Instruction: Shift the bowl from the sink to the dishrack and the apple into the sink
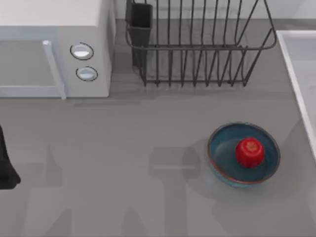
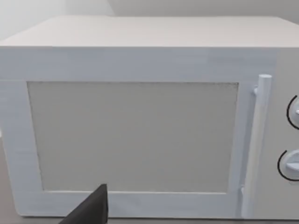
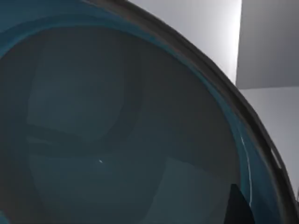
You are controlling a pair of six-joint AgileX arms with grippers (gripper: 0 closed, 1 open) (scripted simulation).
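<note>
— What stands on the grey surface (image 1: 123, 148)?

— At the back left a white microwave (image 1: 54, 49) with two knobs, and beside it the dark wire dishrack (image 1: 197, 49) with a black cup (image 1: 141, 22). The sink (image 1: 298, 64) is at the right edge. Left of the sink a blue bowl (image 1: 224, 163) rests on the surface, with the red apple (image 1: 250, 151) inside it.

— And the pincers?

— The left arm (image 1: 6, 163) is parked at the left edge, facing the microwave door; its pincer's state I cannot tell. The right wrist view looks very closely into a blue bowl (image 3: 117, 130); there too, I cannot tell.
</note>
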